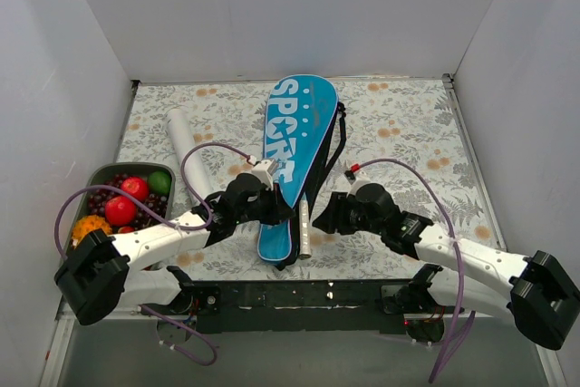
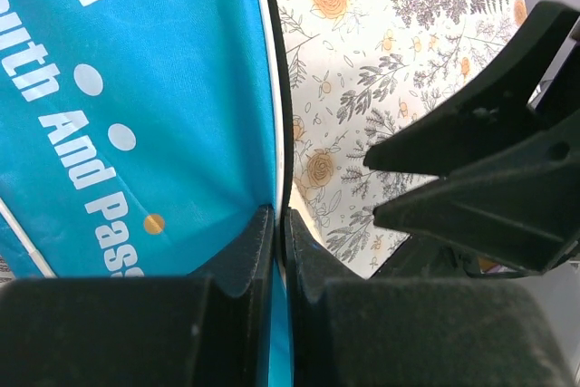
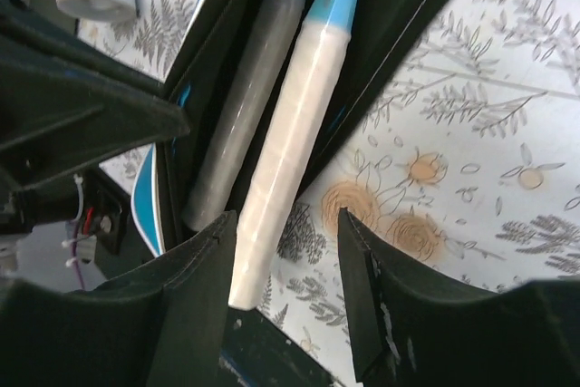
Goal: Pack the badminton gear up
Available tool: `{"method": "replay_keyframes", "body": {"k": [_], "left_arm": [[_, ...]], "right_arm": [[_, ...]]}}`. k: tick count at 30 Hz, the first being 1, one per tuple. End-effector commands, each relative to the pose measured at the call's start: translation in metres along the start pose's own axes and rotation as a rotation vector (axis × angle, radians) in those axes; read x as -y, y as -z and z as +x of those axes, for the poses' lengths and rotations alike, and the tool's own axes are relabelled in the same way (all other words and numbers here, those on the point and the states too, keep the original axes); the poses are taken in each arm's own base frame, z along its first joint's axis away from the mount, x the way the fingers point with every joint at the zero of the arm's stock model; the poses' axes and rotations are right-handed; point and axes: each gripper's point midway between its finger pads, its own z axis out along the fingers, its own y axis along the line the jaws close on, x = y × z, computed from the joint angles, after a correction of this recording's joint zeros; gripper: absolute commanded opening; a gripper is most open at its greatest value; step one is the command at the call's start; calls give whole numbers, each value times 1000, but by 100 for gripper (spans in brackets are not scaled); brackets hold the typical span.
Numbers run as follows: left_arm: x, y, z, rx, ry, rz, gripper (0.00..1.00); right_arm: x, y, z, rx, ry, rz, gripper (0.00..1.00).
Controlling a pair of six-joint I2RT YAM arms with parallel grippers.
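Note:
The blue "SPORT" cover (image 1: 294,138) lies in the middle of the table, narrow end towards me. My left gripper (image 1: 272,203) is shut on the cover's edge, and the left wrist view shows the blue fabric (image 2: 163,88) pinched between the closed fingers (image 2: 245,251). Two silvery racket handles (image 1: 305,228) stick out of the cover's near end. My right gripper (image 1: 326,215) is open next to the paler handle (image 3: 290,133), without squeezing it. The greyer handle (image 3: 240,115) lies beside it. The white tube (image 1: 186,147) lies at the left. No shuttlecocks show.
A dark tray of fruit (image 1: 101,174) stands at the left edge. The cover's black strap (image 1: 337,147) trails along its right side. White walls enclose the floral tablecloth (image 1: 408,133). The two grippers are close together, with the right one (image 2: 489,169) showing in the left wrist view.

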Motion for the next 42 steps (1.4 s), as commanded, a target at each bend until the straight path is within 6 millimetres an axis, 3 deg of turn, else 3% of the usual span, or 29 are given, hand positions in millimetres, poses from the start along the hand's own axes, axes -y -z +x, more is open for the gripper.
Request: {"method": "replay_keyframes", "body": {"k": [1,10,18,24,28,36,42], "left_arm": [[15,-1,-25,68,-21,24,0],[17,-2,-30,68,-30,14,0],[19,-5,-32,61,-33,16,0],[18,-4,-30,59,-33,13,0],[19,-4,-31,60,-30,17,0],[25,-1,-31,59,-13,43,0],[23,-3,-20,33,8,49,0]], "right_arm": [[-16,7,16,-55,-52,-104,55],[-21,-1,47,-120,-118,-200,54],[-35,-11,50,-117,-149,-276,51],[-36,-14,56,-121,-176,-303,42],[-40,-16,59,-124,-209,-348,29],[-43,-24,61,-126,-237,-385,28],[-62,-37,51,-120,-237,-445,28]]}}
